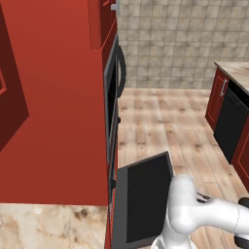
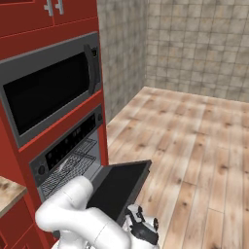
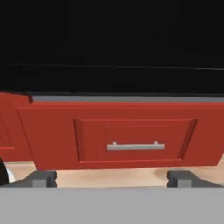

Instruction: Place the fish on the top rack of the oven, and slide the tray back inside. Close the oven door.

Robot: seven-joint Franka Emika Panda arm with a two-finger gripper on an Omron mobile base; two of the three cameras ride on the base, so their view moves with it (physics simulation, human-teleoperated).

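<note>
Gripper [image 3: 111, 179] spread wide, fingertips [image 3: 43, 178] far apart, nothing between them, touching nothing. Straight ahead of it: red drawer [image 3: 131, 139] with a silver bar handle [image 3: 135, 146]. Above that, the dark underside of the oven door [image 3: 112, 48]. Oven door [image 2: 116, 187] hangs partly open, tilted. Rack [image 2: 68, 168] sits inside the oven [image 2: 63, 155], behind the door. Can't tell where the fish is.

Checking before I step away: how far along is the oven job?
The rack sits inside the oven; the fish is too hard to make out. In hand: the door stands partly open, the open gripper beneath it. Left: shutting the door fully.
</note>
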